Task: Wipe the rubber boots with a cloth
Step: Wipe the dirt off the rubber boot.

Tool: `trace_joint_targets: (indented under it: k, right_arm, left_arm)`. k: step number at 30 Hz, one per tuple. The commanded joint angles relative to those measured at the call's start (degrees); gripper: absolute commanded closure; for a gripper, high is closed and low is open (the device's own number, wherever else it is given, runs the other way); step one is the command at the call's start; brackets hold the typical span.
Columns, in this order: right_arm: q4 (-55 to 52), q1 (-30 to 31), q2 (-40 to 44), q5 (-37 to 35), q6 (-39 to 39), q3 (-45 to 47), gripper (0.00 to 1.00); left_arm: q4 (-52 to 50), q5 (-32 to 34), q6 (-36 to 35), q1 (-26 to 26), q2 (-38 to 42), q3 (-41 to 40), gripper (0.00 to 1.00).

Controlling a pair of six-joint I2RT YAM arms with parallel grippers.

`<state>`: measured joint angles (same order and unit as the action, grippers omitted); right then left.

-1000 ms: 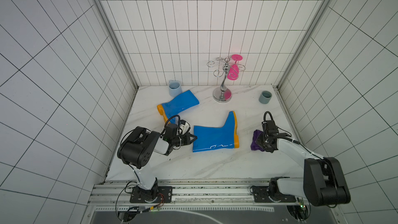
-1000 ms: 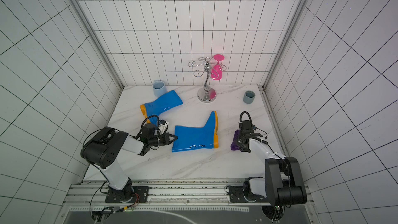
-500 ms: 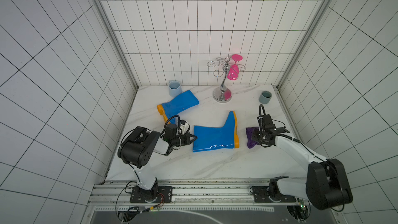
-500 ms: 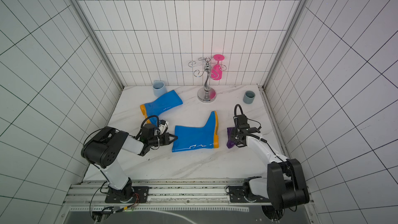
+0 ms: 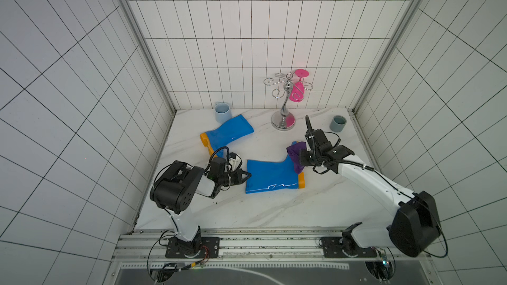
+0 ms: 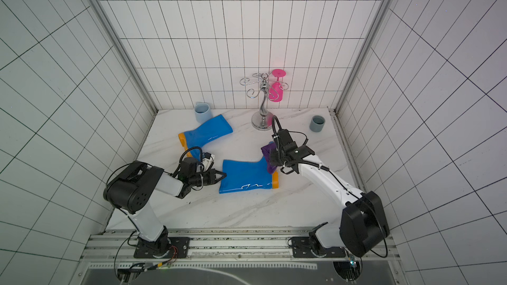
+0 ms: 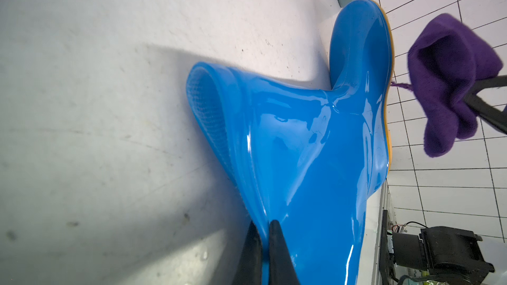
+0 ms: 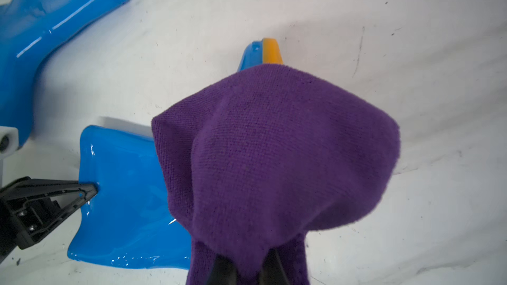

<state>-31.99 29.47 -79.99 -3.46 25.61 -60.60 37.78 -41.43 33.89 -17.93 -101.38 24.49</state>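
Purple cloth (image 5: 295, 152) hangs bunched from the right claw (image 5: 304, 159), jaws pinched narrow on a fold so the loose bulk drapes ahead of the tips as a wiping pad. It sits over the foot of the near boot (image 5: 270, 175), just past the claw. The left wrist view shows a gap between cloth and the orange sole edge, so I read it as not yet on the rubber. The boot lies flat on its side on the marble tabletop (image 5: 274, 209), shaft pointing at the left claw (image 5: 247, 181). That claw is clamped nearly closed on the cuff rim, likely as an anchor so the boot doesn't skate when cloth drags over glossy rubber. Far boot (image 5: 227, 132) lies on its side behind the left claw, well apart from the right one, nothing touching it. Further out are a pale blue mug (image 5: 222, 111) by that boot's cuff, and a grey cup (image 5: 338, 123) and chrome glass rack (image 5: 283, 124) with a pink stemmed glass (image 5: 297, 93) beyond the right claw. Judgement: the wipe of the near boot is about to start. Next it needs to lower to contact, then stroke from foot toward the anchored cuff. Risk: the thin rim pinch slips.
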Motion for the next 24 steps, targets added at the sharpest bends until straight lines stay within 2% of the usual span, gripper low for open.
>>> trace_joint_targets:
  k: [1, 7, 16, 24]
  right_arm:
    - [-0.6, 2.2, -1.6, 0.8, -1.3, -2.7, 1.00]
    - [3.4, 7.5, -6.4, 2.8, -1.1, -4.7, 1.00]
    - [9.0, 15.8, -20.2, 5.1, -0.5, -13.0, 1.00]
    - [10.8, 18.7, -28.5, 6.9, -1.7, -22.6, 1.00]
  left_arm:
    - [-4.7, 0.2, -0.2, -1.0, -2.8, -1.8, 1.00]
    - [-4.7, 0.2, -0.2, -1.0, -2.9, -1.9, 1.00]
    - [-4.6, 0.1, -0.2, -1.0, -2.9, -1.8, 1.00]
    - [-4.6, 0.1, -0.2, -1.0, -3.0, -1.8, 1.00]
